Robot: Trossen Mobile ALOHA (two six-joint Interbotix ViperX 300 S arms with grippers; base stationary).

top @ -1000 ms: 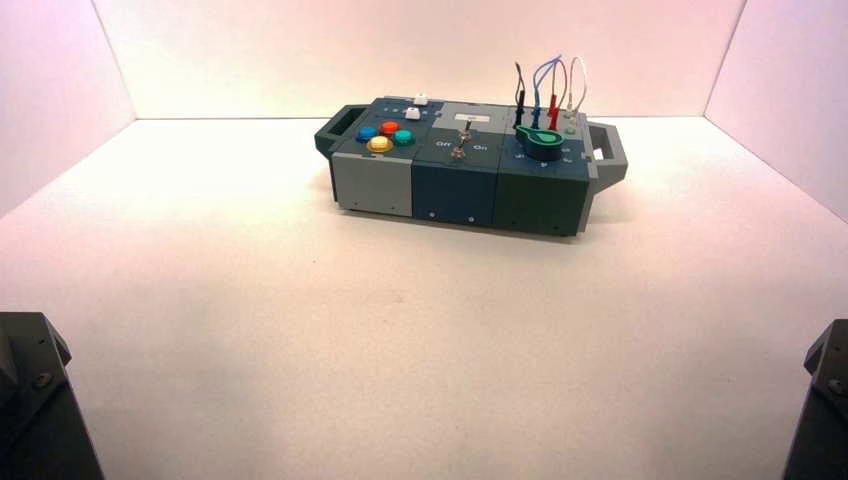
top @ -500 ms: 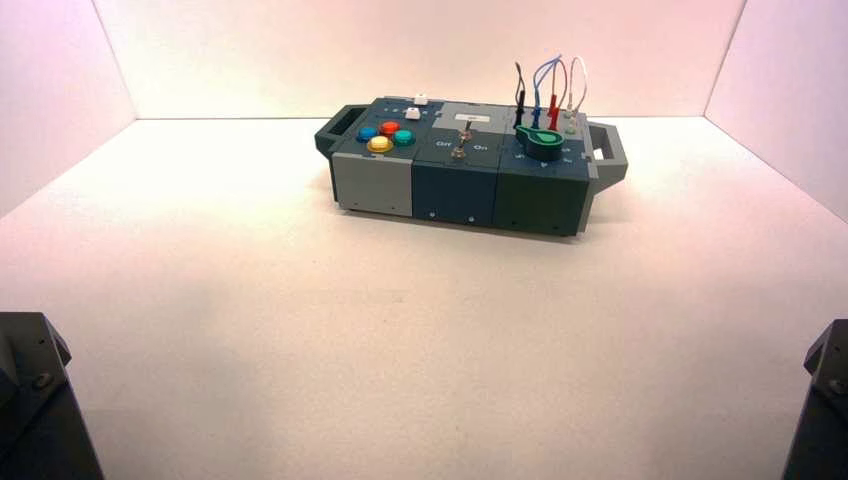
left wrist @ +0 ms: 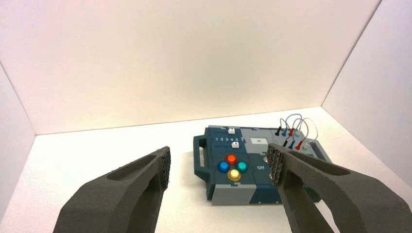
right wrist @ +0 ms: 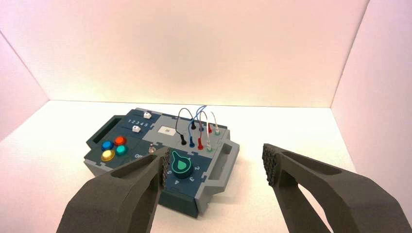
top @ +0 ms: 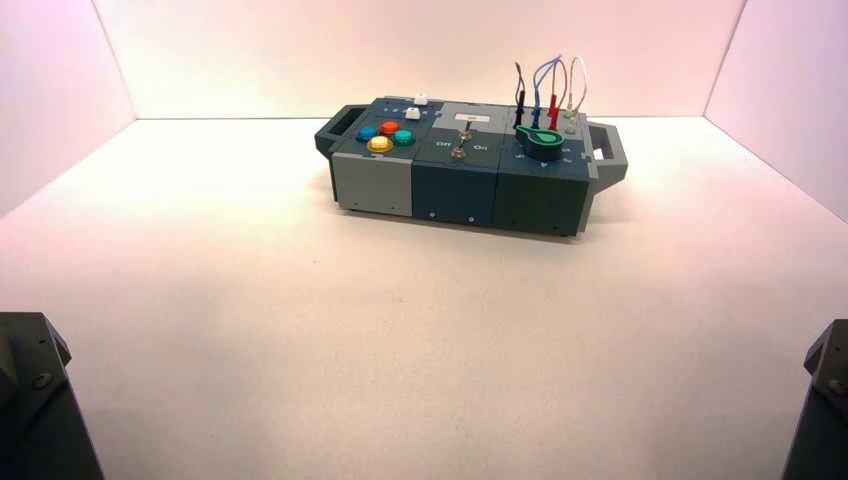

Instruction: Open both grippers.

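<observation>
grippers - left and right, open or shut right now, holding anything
Left gripper: open, holding nothing, back from the box.
Right gripper: open, holding nothing, also short of the box.

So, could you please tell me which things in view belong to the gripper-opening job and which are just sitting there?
Part of the job:
left hand, fingers spread wide, held back from the box
right hand, fingers spread wide, also held back

Just there:
box
coloured buttons
green knob
wires
toggle switch
white sliders
</observation>
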